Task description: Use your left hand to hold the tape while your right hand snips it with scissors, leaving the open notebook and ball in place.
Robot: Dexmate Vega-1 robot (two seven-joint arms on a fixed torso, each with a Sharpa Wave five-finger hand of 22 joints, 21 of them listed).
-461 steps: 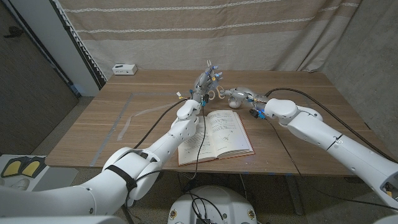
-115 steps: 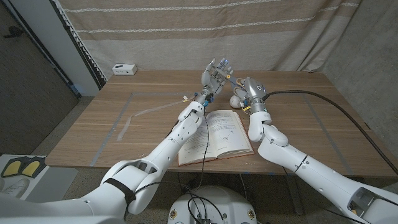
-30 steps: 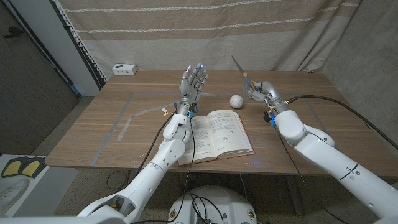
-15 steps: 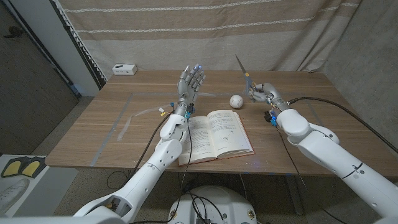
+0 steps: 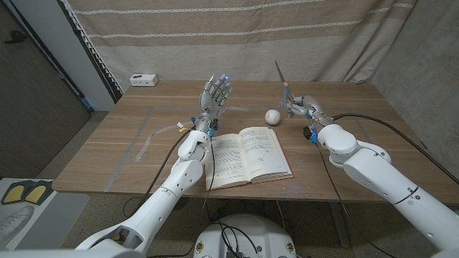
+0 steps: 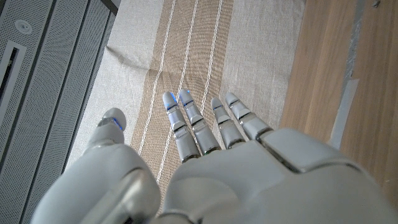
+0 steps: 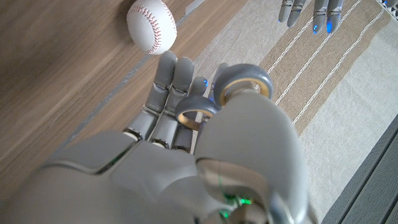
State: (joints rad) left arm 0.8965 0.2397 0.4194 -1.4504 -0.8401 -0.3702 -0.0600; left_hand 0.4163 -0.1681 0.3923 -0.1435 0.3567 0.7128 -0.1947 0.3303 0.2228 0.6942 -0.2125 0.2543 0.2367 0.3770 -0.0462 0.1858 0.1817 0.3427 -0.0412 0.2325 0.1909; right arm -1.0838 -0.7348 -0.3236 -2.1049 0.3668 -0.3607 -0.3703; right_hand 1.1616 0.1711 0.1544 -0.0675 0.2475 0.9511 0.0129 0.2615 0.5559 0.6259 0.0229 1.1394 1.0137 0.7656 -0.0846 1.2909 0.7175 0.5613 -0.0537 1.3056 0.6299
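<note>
Steel scissors [image 5: 282, 81] stay gripped in our right robot hand [image 5: 301, 107]; left robot hand [image 5: 214, 96], fingers spread, empty, has drawn back — scissors apparently handed over.

White glossy arm shells, black cables alongside; grey-silver jointed left hand [image 5: 214, 97] and right hand [image 5: 303, 106]; blue-lit fingertips [image 6: 169, 99]

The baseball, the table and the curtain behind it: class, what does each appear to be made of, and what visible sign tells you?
Baseball: probably white leather, matte, with red stitched seams. Table: wood or wood-look laminate, satin brown; long grain lines run across it. Curtain: woven cloth, beige with pale stripes; it hangs in soft folds.
</note>
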